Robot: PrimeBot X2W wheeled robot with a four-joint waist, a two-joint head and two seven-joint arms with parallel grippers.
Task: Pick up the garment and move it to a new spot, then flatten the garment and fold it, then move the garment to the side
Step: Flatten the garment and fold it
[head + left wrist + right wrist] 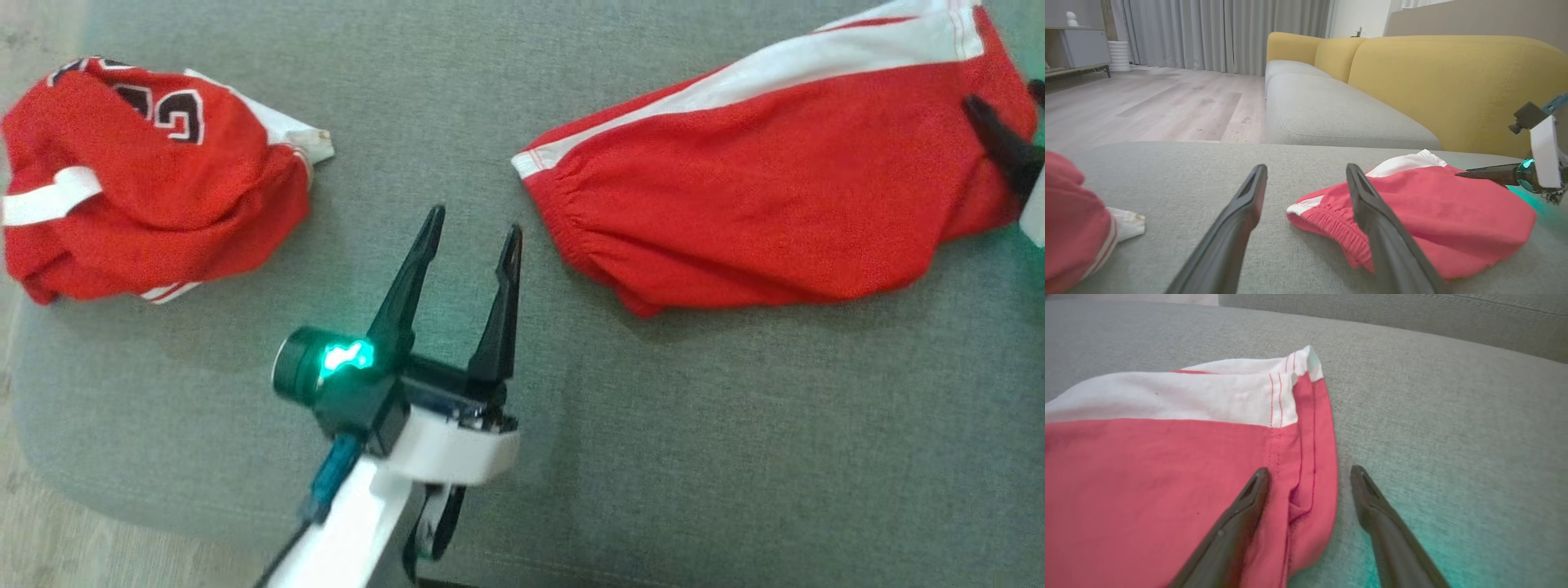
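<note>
Shorts of red fabric with a white side stripe (775,188) lie stretched along the right of the grey upholstered cushion (653,457), apparently laid there ready for flattening. The left end effector (476,222) hangs wide open and empty near their gathered end. The right end effector (1309,470), equally spread, straddles the stitched hem and clamps nothing. A crumpled red jersey (147,188) sits well apart.

We see red shorts (775,204) w/ a white side stripe; red stitch lines cross the white hem. Left of the shorts, a red jersey (147,188): black digits edged white, white trim w/ thin red lines. Under the shorts, plain grey-green cushion (653,457). Beyond the shorts: mustard-yellow sofa back (1453,81), grey curtains (1208,32), pale wood-grain floor (1147,106). We note the left gripper (478,220): black fingers, green light, white arm.
</note>
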